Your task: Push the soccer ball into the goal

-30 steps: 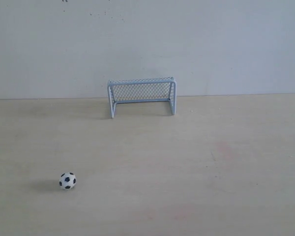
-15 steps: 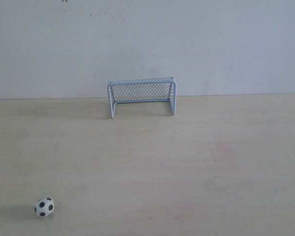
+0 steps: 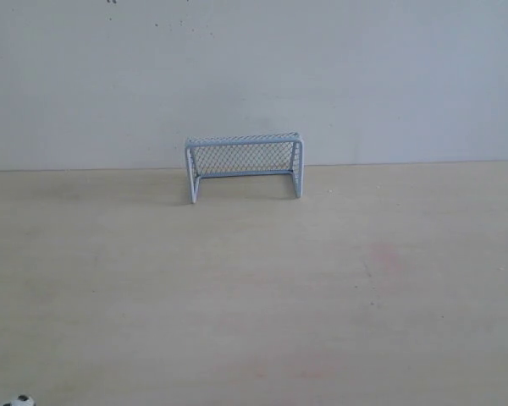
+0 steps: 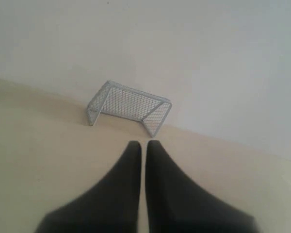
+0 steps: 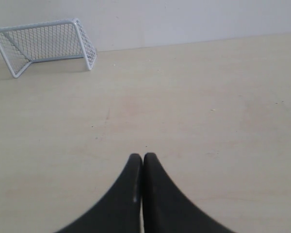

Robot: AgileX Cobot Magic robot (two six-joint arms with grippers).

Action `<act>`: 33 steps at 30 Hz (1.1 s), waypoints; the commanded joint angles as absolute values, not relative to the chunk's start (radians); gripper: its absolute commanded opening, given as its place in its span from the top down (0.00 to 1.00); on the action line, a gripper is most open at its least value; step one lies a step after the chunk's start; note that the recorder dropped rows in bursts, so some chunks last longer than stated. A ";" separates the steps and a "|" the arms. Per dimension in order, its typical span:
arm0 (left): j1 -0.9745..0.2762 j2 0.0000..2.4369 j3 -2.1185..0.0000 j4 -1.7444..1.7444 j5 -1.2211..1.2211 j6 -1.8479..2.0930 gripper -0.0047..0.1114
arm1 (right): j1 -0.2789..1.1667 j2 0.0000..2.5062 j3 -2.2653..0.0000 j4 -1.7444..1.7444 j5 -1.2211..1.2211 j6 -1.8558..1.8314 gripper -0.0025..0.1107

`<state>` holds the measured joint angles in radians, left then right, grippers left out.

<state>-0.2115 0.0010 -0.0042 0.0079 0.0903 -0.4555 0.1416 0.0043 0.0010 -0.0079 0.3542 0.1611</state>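
The soccer ball [image 3: 19, 401] is a tiny white ball with black patches, only its top showing at the bottom left edge of the exterior view. The pale grey-blue goal [image 3: 244, 166] stands far from it against the back wall, its mesh mouth facing the front; it also shows in the left wrist view as the goal [image 4: 129, 107] and in the right wrist view as the goal [image 5: 44, 45]. My left gripper [image 4: 143, 144] is shut with nothing in it, a thin slit between its dark fingers. My right gripper [image 5: 142, 157] is shut and empty too. Neither gripper appears in the exterior view.
A pale wooden table [image 3: 339, 288] spreads out in front of a plain white wall [image 3: 364, 76] that runs just behind the goal. A faint reddish stain [image 3: 383, 256] marks the tabletop right of centre.
The ball has rolled toward the front left, from left of centre to the bottom left corner, nearly out of view. The goal has not moved.
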 commanded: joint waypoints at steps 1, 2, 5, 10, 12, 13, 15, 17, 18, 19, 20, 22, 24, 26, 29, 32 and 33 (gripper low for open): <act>-0.196 0.000 0.000 0.009 0.055 -0.471 0.92 | 0.139 0.000 0.000 -0.010 0.345 0.159 0.98; -0.182 0.000 0.000 0.016 0.053 -0.471 0.92 | 0.139 0.000 0.000 -0.010 0.345 0.159 0.98; -0.133 0.000 0.000 0.019 0.061 -0.447 0.92 | 0.139 0.000 0.000 -0.010 0.345 0.159 0.98; -0.081 0.000 0.000 0.024 0.161 -0.281 0.92 | 0.139 0.000 0.000 -0.010 0.345 0.159 0.98; -0.057 0.000 0.000 0.024 0.249 -0.167 0.92 | 0.139 0.000 0.000 -0.010 0.345 0.159 0.98; -0.046 0.000 0.000 0.024 0.282 -0.138 0.92 | 0.139 0.000 0.000 -0.010 0.345 0.159 0.98; -0.026 0.000 0.000 0.022 0.337 -0.113 0.92 | 0.139 0.000 0.000 -0.010 0.345 0.159 0.98; -0.015 0.000 0.000 0.022 0.342 -0.113 0.92 | 0.139 0.000 0.000 -0.010 0.345 0.159 0.98; -0.009 0.000 0.000 0.026 0.342 -0.110 0.92 | 0.139 0.000 0.000 -0.010 0.345 0.159 0.98; -0.007 0.000 0.000 0.033 0.342 -0.107 0.92 | 0.139 0.000 0.000 -0.010 0.345 0.159 0.98; -0.002 0.000 0.000 0.040 0.342 -0.103 0.92 | 0.139 0.000 0.000 -0.010 0.343 0.159 0.98; 0.000 0.000 0.000 0.046 0.342 -0.103 0.92 | 0.139 0.000 0.000 -0.010 0.343 0.159 0.98; 0.000 0.000 0.000 0.046 0.342 -0.103 0.92 | 0.139 0.000 0.000 -0.010 0.343 0.159 0.98; 0.000 0.000 0.000 0.046 0.342 -0.103 0.92 | 0.139 0.000 0.000 -0.010 0.343 0.159 0.98; 0.000 0.000 0.000 0.046 0.342 -0.103 0.92 | 0.139 0.000 0.000 -0.010 0.343 0.159 0.98; 0.000 0.000 0.000 0.046 0.340 -0.103 0.92 | 0.139 0.000 0.000 -0.010 0.343 0.159 0.98; 0.000 0.000 0.000 0.046 0.340 -0.103 0.92 | 0.139 0.000 0.000 -0.010 0.343 0.159 0.98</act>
